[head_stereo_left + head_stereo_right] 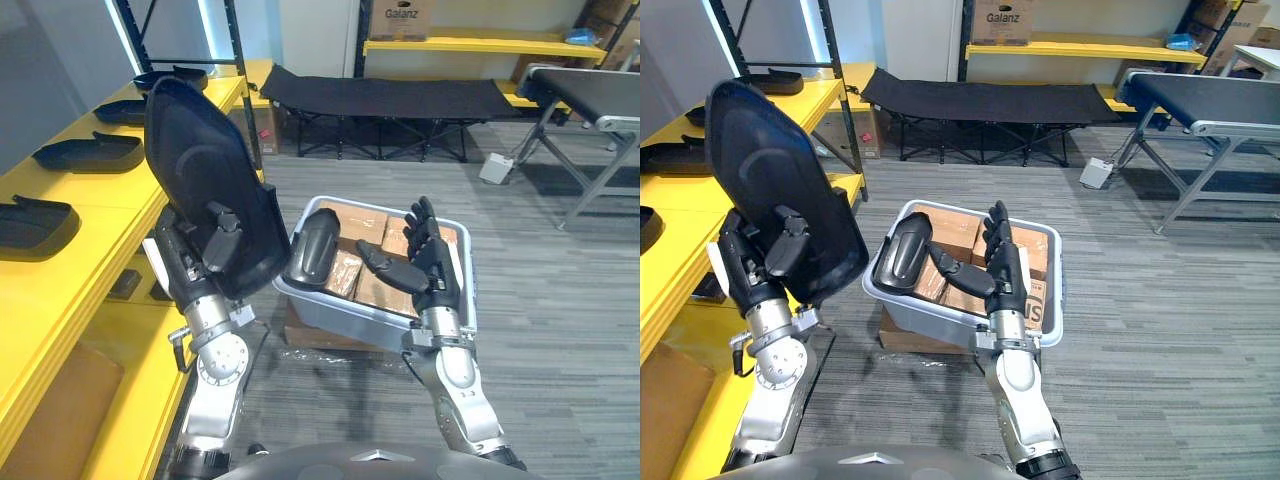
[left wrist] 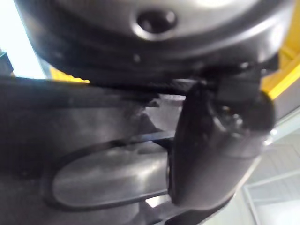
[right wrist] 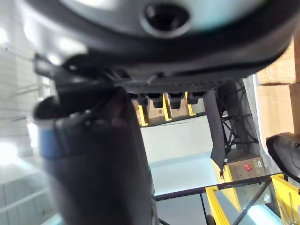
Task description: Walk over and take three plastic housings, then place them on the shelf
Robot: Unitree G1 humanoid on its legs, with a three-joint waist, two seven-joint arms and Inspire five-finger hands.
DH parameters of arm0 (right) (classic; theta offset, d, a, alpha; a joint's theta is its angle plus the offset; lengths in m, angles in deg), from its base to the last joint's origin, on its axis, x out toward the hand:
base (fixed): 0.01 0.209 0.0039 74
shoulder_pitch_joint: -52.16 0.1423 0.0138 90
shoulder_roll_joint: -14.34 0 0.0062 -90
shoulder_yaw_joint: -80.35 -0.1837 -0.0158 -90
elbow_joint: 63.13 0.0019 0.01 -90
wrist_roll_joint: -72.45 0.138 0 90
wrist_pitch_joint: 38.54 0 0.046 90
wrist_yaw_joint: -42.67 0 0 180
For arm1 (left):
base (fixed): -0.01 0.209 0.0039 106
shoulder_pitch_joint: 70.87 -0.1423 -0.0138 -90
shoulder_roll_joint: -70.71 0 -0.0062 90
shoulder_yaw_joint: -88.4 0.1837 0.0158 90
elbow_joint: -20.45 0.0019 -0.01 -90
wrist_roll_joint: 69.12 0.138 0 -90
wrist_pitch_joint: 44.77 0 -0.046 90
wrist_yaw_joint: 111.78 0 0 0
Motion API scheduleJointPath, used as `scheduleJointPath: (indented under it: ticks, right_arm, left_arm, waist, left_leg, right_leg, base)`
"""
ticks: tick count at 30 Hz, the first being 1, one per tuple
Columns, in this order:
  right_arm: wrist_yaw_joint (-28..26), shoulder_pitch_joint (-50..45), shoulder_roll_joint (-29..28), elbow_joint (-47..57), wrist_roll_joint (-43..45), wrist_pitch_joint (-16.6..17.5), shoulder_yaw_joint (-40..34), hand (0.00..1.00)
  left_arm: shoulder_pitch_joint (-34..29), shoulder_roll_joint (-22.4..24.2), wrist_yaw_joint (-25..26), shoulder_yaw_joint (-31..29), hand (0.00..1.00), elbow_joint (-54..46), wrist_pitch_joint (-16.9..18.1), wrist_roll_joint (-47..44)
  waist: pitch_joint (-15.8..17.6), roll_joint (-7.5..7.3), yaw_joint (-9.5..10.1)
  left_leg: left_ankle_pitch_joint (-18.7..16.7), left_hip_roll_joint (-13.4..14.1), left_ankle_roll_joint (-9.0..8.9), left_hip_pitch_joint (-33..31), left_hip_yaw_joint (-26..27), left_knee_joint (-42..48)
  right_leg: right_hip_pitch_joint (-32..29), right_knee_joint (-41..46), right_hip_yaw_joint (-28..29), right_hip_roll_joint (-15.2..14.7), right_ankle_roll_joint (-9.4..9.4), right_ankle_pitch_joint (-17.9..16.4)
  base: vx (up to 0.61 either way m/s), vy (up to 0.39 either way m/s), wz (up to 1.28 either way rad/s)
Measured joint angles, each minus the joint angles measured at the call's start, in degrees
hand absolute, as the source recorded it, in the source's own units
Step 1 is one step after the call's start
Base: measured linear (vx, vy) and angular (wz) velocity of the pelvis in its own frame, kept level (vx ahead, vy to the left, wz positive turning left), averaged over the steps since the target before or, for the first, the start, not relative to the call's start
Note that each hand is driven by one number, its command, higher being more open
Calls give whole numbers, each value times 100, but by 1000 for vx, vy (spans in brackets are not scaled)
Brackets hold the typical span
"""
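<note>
My left hand is shut on a large black plastic housing, holding it upright beside the yellow shelf. The left wrist view has my thumb pressed against the housing's dark inner face. A smaller black housing stands on end in the grey bin, leaning at its near left corner. To the right of that housing, my right hand is raised over the bin, open, with fingers pointing forward and thumb pointing at it, not touching. Several black housings lie on the shelf.
The bin holds brown cardboard boxes and rests on a flat carton on the floor. A black folding cot stands behind it, a conveyor at the back right, and a small white box on the floor. Shelf posts rise at left.
</note>
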Motion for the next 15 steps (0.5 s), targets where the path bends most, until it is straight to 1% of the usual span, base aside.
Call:
scheduleJointPath:
  ticks: [2, 4, 6, 8, 9, 11, 12, 13, 14, 15]
  right_arm:
    - [-133, 2, -6, 3, 266, -25, -160, 100]
    - [-278, 2, -4, -2, 478, -187, -212, 100]
    - [-468, 4, 3, -17, 471, -420, -199, 100]
    - [-703, 57, 58, -58, 362, -608, -107, 100]
    - [-801, 113, 68, -90, 341, -648, -42, 100]
    - [-1001, 312, 89, -228, 330, -665, 85, 100]
    - [-1028, 376, 100, -254, 307, -672, 115, 100]
    - [-1084, 479, 121, -260, 236, -678, 148, 100]
    - [-1134, 622, 135, -260, 245, -678, 172, 100]
    - [-1147, 693, 137, -260, 255, -678, 178, 100]
  left_arm:
    - [-266, 41, -351, -249, 0, -286, 32, -442]
    - [-413, 158, -707, -644, 0, -540, 138, -879]
    - [-534, 271, -990, -982, 0, -800, 158, -1155]
    - [-692, 316, -1339, -1369, 0, -1074, 245, -1471]
    - [-767, 323, -1506, -1497, 0, -1198, 276, -1568]
    - [-986, 327, -1806, -1802, 0, -1442, 328, -1758]
    - [-1051, 332, -1879, -1872, 0, -1477, 354, -1789]
    - [-1206, 341, -1991, -1989, 0, -1527, 389, -1887]
    - [-1346, 387, -2124, -2113, 0, -1544, 392, -2008]
    - [-1405, 405, -2174, -2151, 0, -1544, 393, -2077]
  waist:
    - [7, 15, 9]
    - [25, 26, 85]
    - [49, 38, 254]
    - [91, 43, 419]
    - [124, 38, 489]
    - [176, 36, 695]
    - [191, 32, 761]
    - [194, 22, 875]
    - [195, 15, 950]
    - [201, 12, 957]
  left_leg:
    - [2, -1, 3, -79, -101, 2]
    - [64, -4, 59, -177, -307, 20]
    - [69, -12, 58, -197, -484, 21]
    - [86, -48, 56, -262, -779, 20]
    - [100, -52, 61, -294, -885, 20]
    - [141, -56, 53, -386, -1060, 23]
    - [144, -57, 54, -384, -1091, 23]
    - [142, -59, 51, -374, -1130, 26]
    - [139, -59, 47, -373, -1172, 29]
    - [139, -59, 47, -376, -1200, 31]
  right_leg:
    - [18, -37, -116, 12, 1, 0]
    - [109, -41, -329, 26, 22, -6]
    - [204, -40, -536, 36, 57, -12]
    - [361, -18, -851, 33, 108, -104]
    - [398, 1, -944, 37, 121, -139]
    - [438, 90, -1143, 44, 133, -234]
    - [461, 97, -1163, 49, 135, -248]
    - [500, 100, -1198, 55, 138, -264]
    - [519, 114, -1231, 60, 134, -281]
    - [536, 117, -1259, 64, 136, -286]
  base:
    - [41, 2, 21]
    - [55, -12, 46]
    - [53, -13, 51]
    - [34, -14, 69]
    - [30, -14, 67]
    - [19, -9, 52]
    - [25, -11, 36]
    - [35, -10, 19]
    - [30, -8, 16]
    - [21, -8, 20]
